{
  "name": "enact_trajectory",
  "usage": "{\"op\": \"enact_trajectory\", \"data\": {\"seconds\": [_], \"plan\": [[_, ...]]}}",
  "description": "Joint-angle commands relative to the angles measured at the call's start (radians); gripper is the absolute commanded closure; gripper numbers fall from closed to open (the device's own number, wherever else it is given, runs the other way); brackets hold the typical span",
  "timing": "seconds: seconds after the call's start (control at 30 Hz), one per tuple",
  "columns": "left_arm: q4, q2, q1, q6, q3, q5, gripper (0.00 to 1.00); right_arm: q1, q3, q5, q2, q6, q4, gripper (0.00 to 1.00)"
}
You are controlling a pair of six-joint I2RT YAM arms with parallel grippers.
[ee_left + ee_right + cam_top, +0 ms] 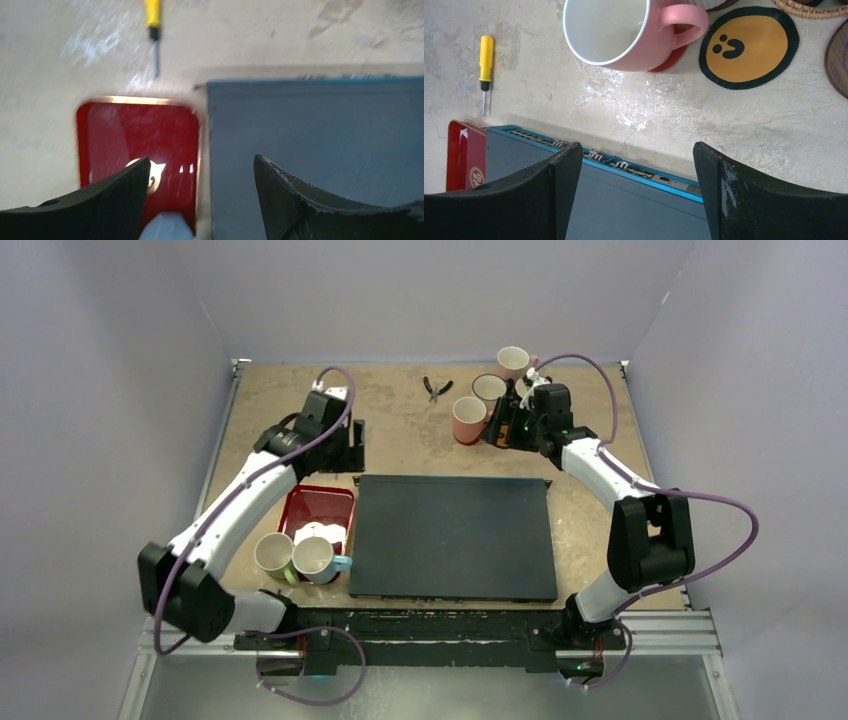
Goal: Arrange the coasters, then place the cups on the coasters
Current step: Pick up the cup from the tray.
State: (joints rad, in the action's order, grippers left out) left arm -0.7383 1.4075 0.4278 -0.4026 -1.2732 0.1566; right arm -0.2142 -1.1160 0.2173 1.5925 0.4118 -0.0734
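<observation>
here the salmon pink cup [614, 30] sits on the red coaster [669, 62] at the back, near the centre, the yellow coaster [748, 47] just beside. right gripper [636, 150] hangs near it, jaws spread, empty. left gripper [200, 165], jaws spread too, hovers above the red tray [135, 135].

A salmon pink cup [609, 32] sits on a red coaster [671, 57] at top centre, a yellow coaster [748, 46] just right.

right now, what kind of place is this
Probably a robot lab test cell: left arm and right arm bolted at the edge of a scuffed table, plain walls boxing it in, and staged props such as a salmon mug and pliers.
</observation>
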Motion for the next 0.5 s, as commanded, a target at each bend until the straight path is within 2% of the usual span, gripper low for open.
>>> {"op": "enact_trajectory", "data": {"seconds": [0.0,0.2,0.3,0.47], "plan": [[-0.28,-0.171,0.0,-0.123,0.037,0.122,0.3,-0.004,0.008,-0.02,-0.033,0.009,0.046,0.16],[-0.518,-0.298,0.0,-0.21,0.036,0.125,0.38,-0.004,0.008,-0.022,-0.048,-0.005,0.04,0.16],[-0.608,-0.332,0.0,-0.224,0.056,0.073,0.45,-0.004,0.018,-0.024,-0.06,-0.01,0.041,0.16],[-0.574,-0.414,0.0,-0.231,0.149,-0.108,0.52,-0.004,0.049,-0.027,-0.071,-0.008,0.054,0.16]]}}
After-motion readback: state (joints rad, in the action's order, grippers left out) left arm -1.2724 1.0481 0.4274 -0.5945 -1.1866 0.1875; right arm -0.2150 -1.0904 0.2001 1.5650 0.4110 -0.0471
